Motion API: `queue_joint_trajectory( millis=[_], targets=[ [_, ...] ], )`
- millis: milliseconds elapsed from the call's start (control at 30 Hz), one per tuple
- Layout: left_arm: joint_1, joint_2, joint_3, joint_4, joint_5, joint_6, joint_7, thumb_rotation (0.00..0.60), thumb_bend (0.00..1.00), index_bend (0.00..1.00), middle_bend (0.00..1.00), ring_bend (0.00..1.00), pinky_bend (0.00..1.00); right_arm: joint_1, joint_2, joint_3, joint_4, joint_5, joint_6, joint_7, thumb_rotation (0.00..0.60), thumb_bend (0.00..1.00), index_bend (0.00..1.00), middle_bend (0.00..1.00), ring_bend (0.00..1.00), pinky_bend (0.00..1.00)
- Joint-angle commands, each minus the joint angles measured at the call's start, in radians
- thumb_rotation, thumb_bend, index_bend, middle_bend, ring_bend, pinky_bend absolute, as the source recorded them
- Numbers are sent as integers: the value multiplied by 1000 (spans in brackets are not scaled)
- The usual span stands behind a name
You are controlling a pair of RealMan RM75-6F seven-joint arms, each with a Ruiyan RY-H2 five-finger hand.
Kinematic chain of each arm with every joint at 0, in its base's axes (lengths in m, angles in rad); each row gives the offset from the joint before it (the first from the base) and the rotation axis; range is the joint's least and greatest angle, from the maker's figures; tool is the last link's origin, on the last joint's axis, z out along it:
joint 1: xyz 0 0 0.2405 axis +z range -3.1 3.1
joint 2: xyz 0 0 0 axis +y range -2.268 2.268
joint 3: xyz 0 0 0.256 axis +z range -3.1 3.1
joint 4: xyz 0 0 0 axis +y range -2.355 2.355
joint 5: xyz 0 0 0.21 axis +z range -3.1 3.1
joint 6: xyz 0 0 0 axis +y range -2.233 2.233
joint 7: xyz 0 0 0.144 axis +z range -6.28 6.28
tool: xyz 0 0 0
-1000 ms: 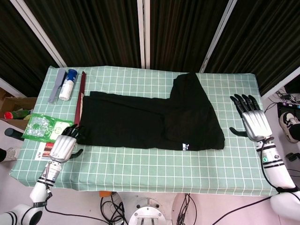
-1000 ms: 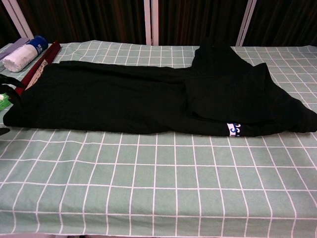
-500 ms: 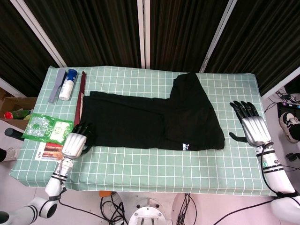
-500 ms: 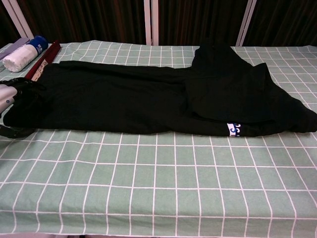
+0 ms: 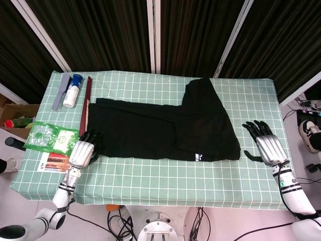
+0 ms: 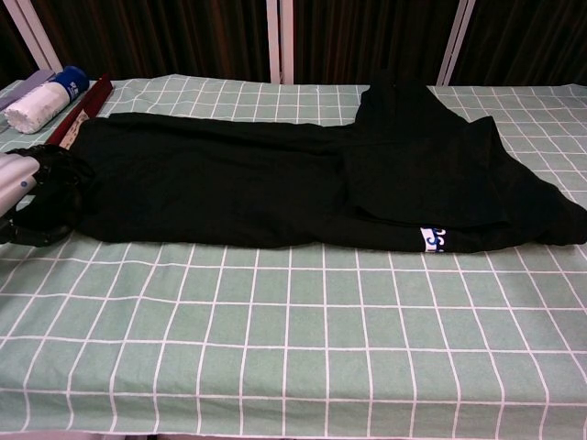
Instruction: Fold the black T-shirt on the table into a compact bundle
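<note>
The black T-shirt (image 5: 160,125) lies flat along the checked table (image 5: 165,175), with its right part folded over and a small white-and-blue label (image 6: 433,238) near the front edge. My left hand (image 5: 84,150) is at the shirt's near left corner. In the chest view the fingers (image 6: 57,183) of my left hand (image 6: 32,197) curl around that corner, which is bunched inward. My right hand (image 5: 266,143) is held above the table with its fingers spread, a little to the right of the shirt and apart from it. The chest view does not show it.
At the back left lie a white spray bottle with a blue cap (image 5: 71,90), a grey brush (image 5: 59,91) and a dark red strip (image 5: 85,108). A green packet (image 5: 50,136) and a red card (image 5: 54,161) sit by the left edge.
My left hand moved right onto the shirt's near left corner and closed on it, drawing the corner inward. My right hand moved nearer and slightly toward the shirt.
</note>
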Motion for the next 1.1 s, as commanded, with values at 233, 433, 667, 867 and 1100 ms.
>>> queue_joint_trajectory(
  millis=[233, 433, 667, 867, 1100],
  targets=[
    [2, -23, -4, 38, 7, 15, -48, 600, 478, 574, 253, 145, 204, -16, -196, -78, 205, -81, -16, -9, 600, 176, 297, 176, 0, 0],
    [1, -29, -10, 50, 2, 12, -62, 600, 482, 568, 252, 145, 204, -12, -314, -69, 366, -117, 32, 17, 600, 177, 352, 198, 1, 9],
    [2, -39, -25, 64, -21, -13, -100, 600, 484, 567, 252, 145, 204, 2, -423, -63, 563, -146, 67, 84, 600, 354, 539, 277, 75, 77],
    [15, -46, -33, 77, -37, -19, -152, 600, 489, 569, 252, 145, 204, 4, -472, -81, 681, -182, 111, 149, 600, 519, 689, 340, 123, 109],
    [84, -24, -3, 42, -13, 81, -150, 600, 489, 570, 252, 145, 204, -53, -416, -121, 654, -225, 231, 173, 600, 522, 697, 345, 123, 109]
  ],
)
